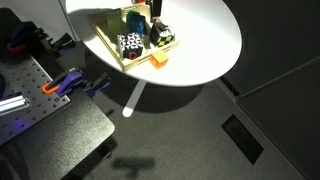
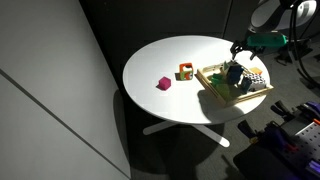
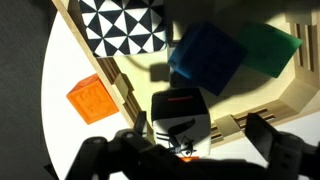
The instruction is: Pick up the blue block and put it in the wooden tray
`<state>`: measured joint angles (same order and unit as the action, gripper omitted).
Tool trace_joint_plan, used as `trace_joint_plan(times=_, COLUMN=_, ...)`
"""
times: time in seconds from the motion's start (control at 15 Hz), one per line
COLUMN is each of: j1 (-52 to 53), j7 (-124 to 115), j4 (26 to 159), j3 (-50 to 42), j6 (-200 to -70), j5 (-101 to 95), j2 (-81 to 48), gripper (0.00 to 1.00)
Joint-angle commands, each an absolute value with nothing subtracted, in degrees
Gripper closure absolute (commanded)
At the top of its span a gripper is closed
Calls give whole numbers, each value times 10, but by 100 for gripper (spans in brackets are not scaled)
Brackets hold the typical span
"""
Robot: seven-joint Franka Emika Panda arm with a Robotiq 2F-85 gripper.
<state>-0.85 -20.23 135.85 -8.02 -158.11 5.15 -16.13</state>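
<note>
The blue block (image 3: pixel 208 58) lies on the floor of the wooden tray (image 3: pixel 262 98), tilted, and nothing is holding it. In the wrist view it touches a green block (image 3: pixel 270 48). My gripper (image 3: pixel 200 138) is open and empty, with its fingers spread wide high above the tray's rim. In the exterior views my gripper (image 2: pixel 246 52) hovers over the tray (image 2: pixel 213 88) on the round white table (image 2: pixel 170 55). The blue block also shows in an exterior view (image 2: pixel 234 75).
A black-and-white triangle-patterned cube (image 3: pixel 125 25) and a white cube with a black drawing (image 3: pixel 180 112) sit in the tray near my jaws. An orange block (image 3: pixel 92 98) lies on the table just outside the rim. A pink block (image 2: pixel 163 84) lies further off.
</note>
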Motion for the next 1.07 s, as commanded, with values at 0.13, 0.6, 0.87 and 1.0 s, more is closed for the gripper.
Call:
trace_joint_plan(times=0.13, j1=-28, j7=-162, j4=1363, j3=-79, j6=-1495, j5=49, j2=-133, gripper=0)
trace_joint_plan(times=0.6, j1=-40, j7=-101, j4=1369, j3=-85, j6=-1383, j5=0, j2=-85, gripper=0)
trace_joint_plan(times=0.87, j1=-42, j7=-96, j4=1372, j3=-85, j6=-1338, j5=-37, j2=-50, gripper=0)
trace_joint_plan(times=1.0, j1=-44, j7=-79, j4=1379, j3=-81, j6=-1330, j5=-42, j2=-26, gripper=0)
